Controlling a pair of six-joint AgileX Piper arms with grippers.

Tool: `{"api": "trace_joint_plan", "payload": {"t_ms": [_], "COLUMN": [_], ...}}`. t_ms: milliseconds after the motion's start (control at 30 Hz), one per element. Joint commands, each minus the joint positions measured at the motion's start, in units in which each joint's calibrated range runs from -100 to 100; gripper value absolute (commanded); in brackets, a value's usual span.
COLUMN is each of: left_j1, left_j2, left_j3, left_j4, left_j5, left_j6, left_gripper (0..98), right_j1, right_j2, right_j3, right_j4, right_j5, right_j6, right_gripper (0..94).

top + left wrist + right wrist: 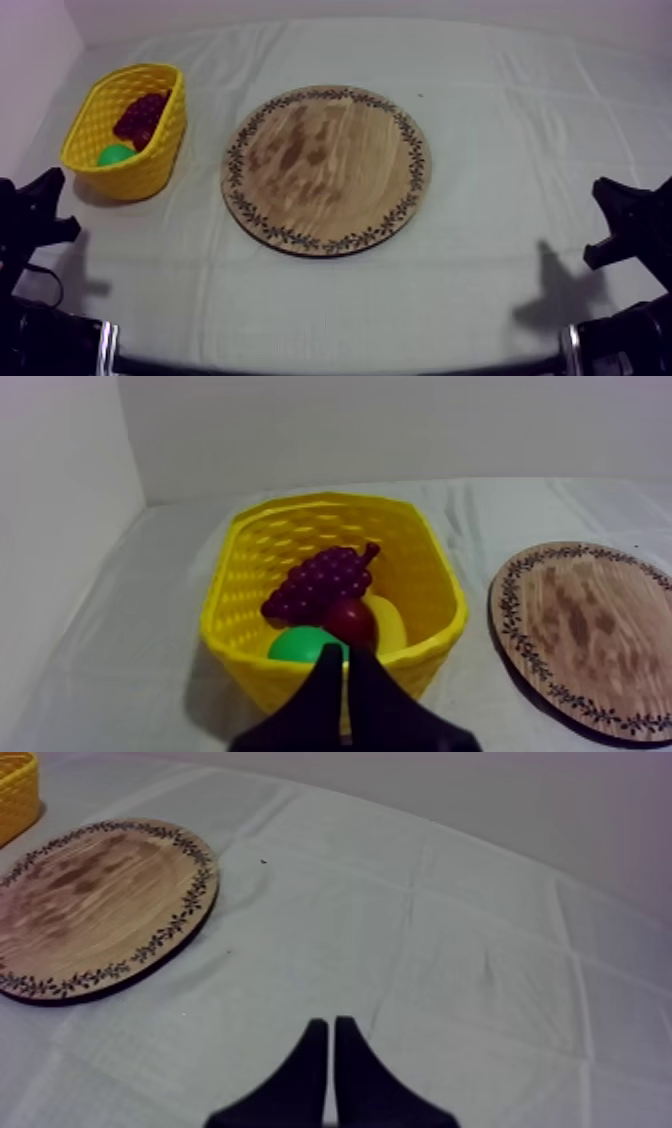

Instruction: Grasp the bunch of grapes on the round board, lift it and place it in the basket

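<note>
The tabletop [500, 260] wears a matt grey-white cloth creased along fold lines, and the round board [326, 170] on it is bare wood, dull in finish, with blotchy brown grain and a dark leaf pattern round its rim. At ten o'clock from the board the yellow basket [160, 150] looks like moulded plastic, its walls an openwork lattice with a slight sheen. Inside it the bunch of grapes [320, 581] is bumpy dark-purple plastic, and the small red fruit [348, 621] and the green fruit [300, 644] are smooth and glossy; the left hand [343, 654] and right hand [331, 1022] have smooth matt black fingers.
</note>
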Motion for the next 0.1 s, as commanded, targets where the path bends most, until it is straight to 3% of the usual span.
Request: {"api": "trace_joint_plan", "payload": {"t_ms": [0,67], "left_j1": [-0.1,-0.3], "left_j2": [0.0,0.0], "left_j3": [0.0,0.0], "left_j4": [-0.03,-0.04], "left_j5": [0.0,0.0], "left_j6": [-0.1,-0.2], "left_gripper": [0.0,0.0], "right_j1": [0.0,0.0], "right_j2": [0.0,0.0], "right_j3": [0.0,0.0], "right_j4": [0.0,0.0], "right_j5": [0.0,0.0], "right_j6": [0.0,0.0], "right_gripper": [0.4,0.4]}}
